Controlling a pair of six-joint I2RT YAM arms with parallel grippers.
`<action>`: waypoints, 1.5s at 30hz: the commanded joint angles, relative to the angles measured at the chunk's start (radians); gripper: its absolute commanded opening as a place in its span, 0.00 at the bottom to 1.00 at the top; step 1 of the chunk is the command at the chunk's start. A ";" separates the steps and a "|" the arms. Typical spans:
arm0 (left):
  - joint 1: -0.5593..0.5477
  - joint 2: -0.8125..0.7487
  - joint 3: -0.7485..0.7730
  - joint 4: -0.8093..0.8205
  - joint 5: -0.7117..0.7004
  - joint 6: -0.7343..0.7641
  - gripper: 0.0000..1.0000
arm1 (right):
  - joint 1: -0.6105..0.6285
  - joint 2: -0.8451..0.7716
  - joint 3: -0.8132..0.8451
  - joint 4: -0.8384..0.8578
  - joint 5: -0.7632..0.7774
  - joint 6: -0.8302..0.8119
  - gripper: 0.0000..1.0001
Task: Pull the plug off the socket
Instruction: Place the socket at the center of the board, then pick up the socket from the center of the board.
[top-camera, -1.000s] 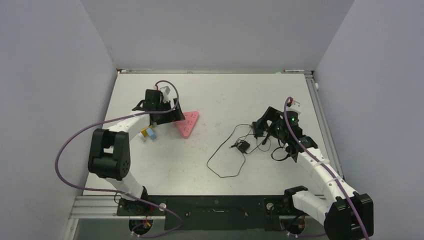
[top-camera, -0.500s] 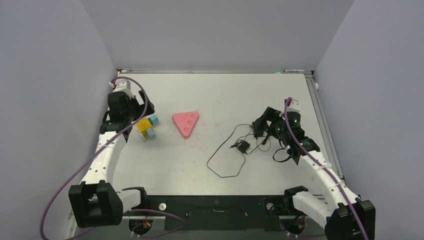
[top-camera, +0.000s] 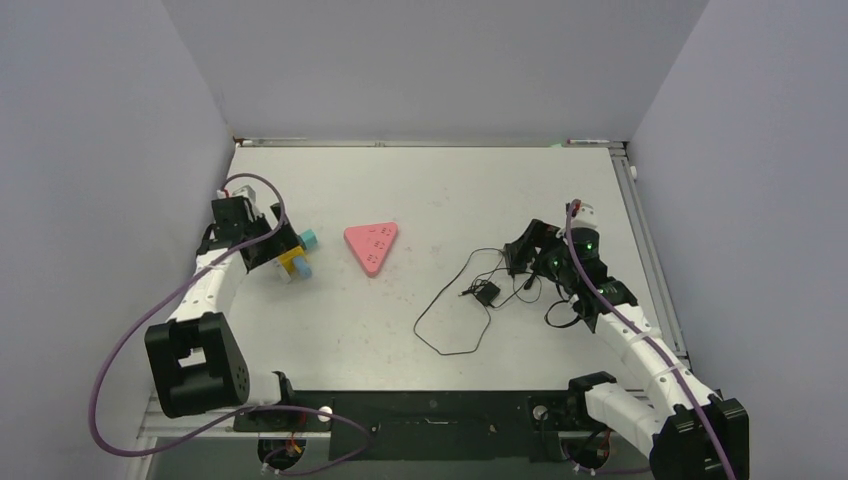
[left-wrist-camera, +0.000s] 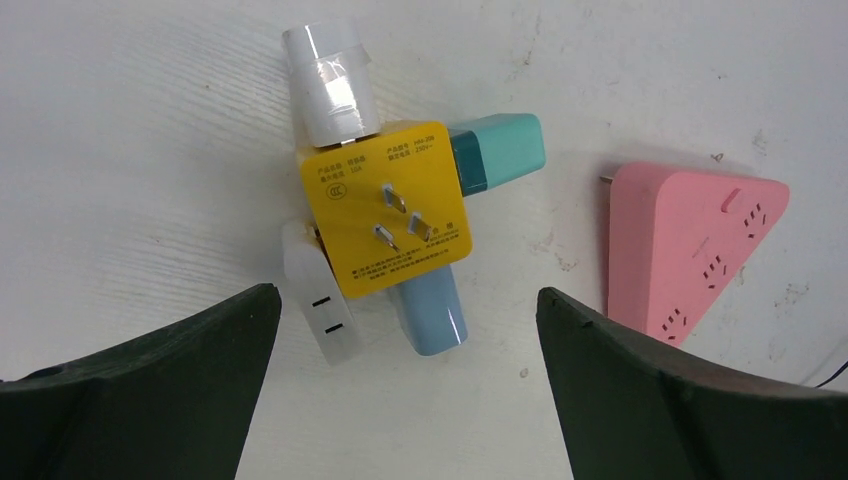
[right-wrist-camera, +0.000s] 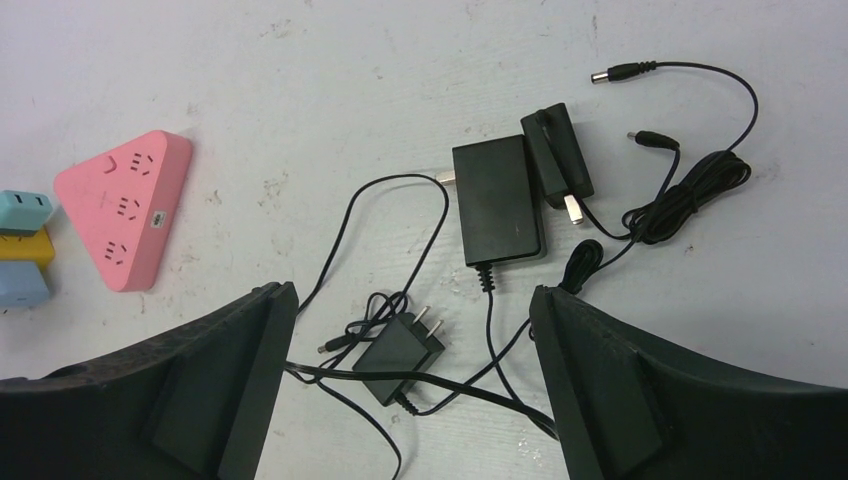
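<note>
The left pincer (left-wrist-camera: 407, 293) hangs over the left side of the white table (top-camera: 440, 190), its two dark fingers (left-wrist-camera: 180, 380) spread wide with nothing between them. Directly below it, seen from the wrist, lies the yellow socket cube (left-wrist-camera: 385, 208), prongs facing up. Four plugs are set against its sides. A white plug (left-wrist-camera: 328, 85) is on the far side and a teal plug (left-wrist-camera: 497, 152) on the right. A pale blue plug (left-wrist-camera: 428, 318) is on the near side and a second white plug (left-wrist-camera: 318, 305) at the near left corner. The cube lies within the span of the open fingers but below them, untouched. A pink triangular power strip (left-wrist-camera: 690, 250) rests on the table to the right, apart from the cube.

Across the table, the right pincer (right-wrist-camera: 410, 293) is also open and holds nothing. It hovers above a tangle of thin black cables (right-wrist-camera: 690, 195), a large black adapter (right-wrist-camera: 498, 200) and a small black adapter (right-wrist-camera: 400, 350).
</note>
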 joint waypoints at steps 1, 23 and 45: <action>0.003 0.025 0.060 0.017 0.025 0.014 0.99 | 0.001 0.000 -0.001 0.066 -0.025 0.005 0.90; -0.012 0.221 0.181 -0.027 -0.034 0.067 0.81 | 0.001 0.029 0.007 0.065 -0.033 0.043 0.94; -0.081 0.300 0.230 -0.090 -0.174 0.118 0.67 | 0.002 0.026 -0.007 0.063 -0.026 0.068 0.95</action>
